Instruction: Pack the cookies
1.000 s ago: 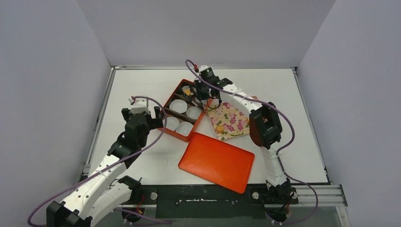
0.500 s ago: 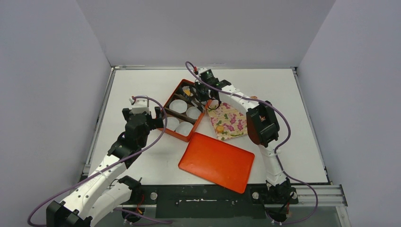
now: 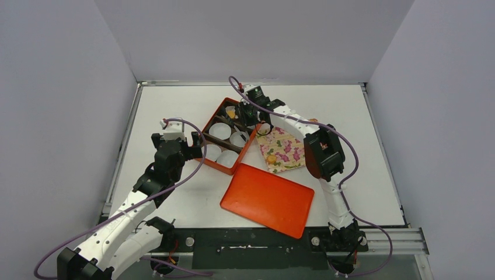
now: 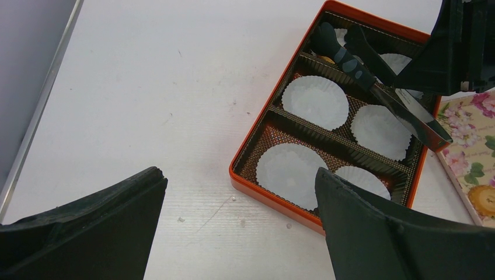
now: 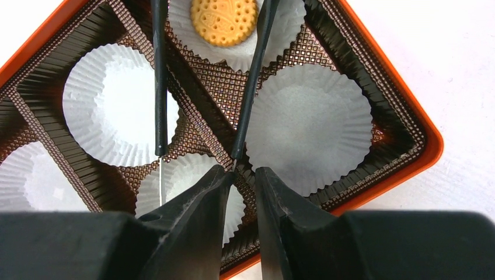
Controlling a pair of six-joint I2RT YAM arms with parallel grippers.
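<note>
Cookies [image 5: 223, 21] are few in sight. At the near-left side of the orange box [image 5: 431, 143], the left gripper [image 4: 239, 181] gapes wide and holds nothing. Over the box, the right gripper [image 5: 244, 175] is empty beside black tongs [image 5: 251, 87], its fingers nearly together. Farthest, one round orange-yellow cookie lies in a paper cup [image 5: 233, 55] at the box's far corner, between the tong arms.

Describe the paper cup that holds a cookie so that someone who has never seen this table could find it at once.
On the white table, find the orange box lined in brown. Go to its far end, where black tongs reach in. The cup beneath them is the only one holding a round yellow cookie; its neighbours show bare white paper.
</note>
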